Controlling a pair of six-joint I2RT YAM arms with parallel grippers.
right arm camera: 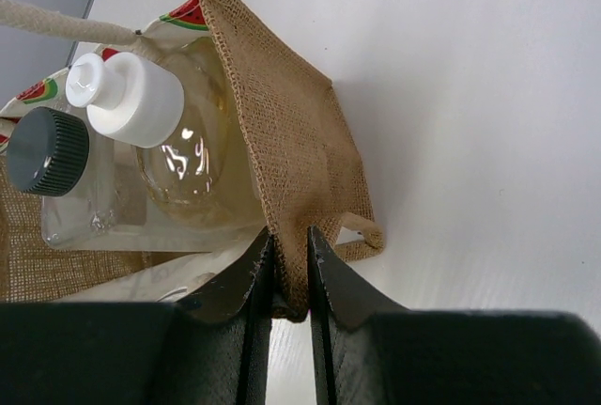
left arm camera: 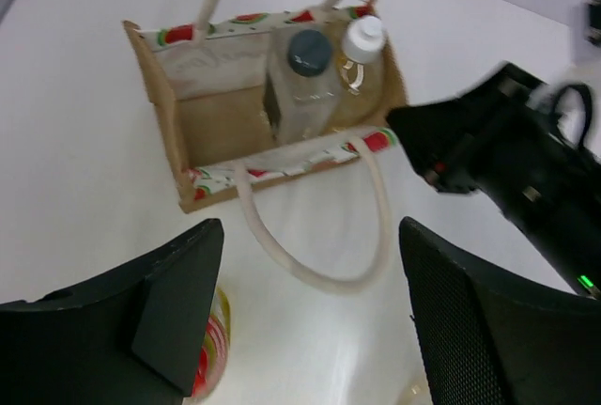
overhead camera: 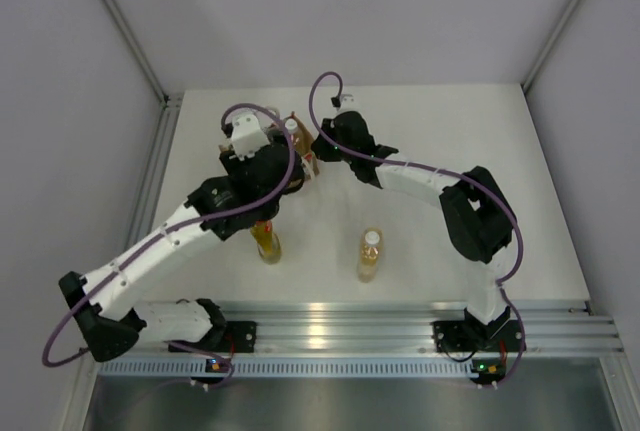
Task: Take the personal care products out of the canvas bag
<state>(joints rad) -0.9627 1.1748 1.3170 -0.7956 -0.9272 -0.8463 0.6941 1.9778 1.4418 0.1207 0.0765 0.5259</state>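
Bottles are being unpacked from a small tote by two robot arms. On the left, the left claw (left arm camera: 310, 236) hangs open with its fingers spread wide, holding nothing. A yellow bottle (overhead camera: 268, 244) stands on the table (overhead camera: 470, 131) just under its left finger. Ahead of that claw sits the brown bag (left arm camera: 164, 114), with one looped handle (left arm camera: 319, 278) flopped toward the claw. Inside the bag, at the end nearest the right claw, a dark-capped bottle (left arm camera: 308, 53) and a white-capped bottle (left arm camera: 362, 38) stand touching. The right claw (right arm camera: 289, 236) is closed on the bag's end wall, pinching the cloth. Back toward its arm's base, a second white-capped bottle (overhead camera: 369, 256) stands alone. Several things could likely go wrong: the left claw may snag the loose handle going in, the crowded pair leaves little room for its fingers, a weak pinch could let the bag lift with a bottle, and the arm could topple the bottle beneath it. Count: four bottles, two out and two inside; one bag; two claws.
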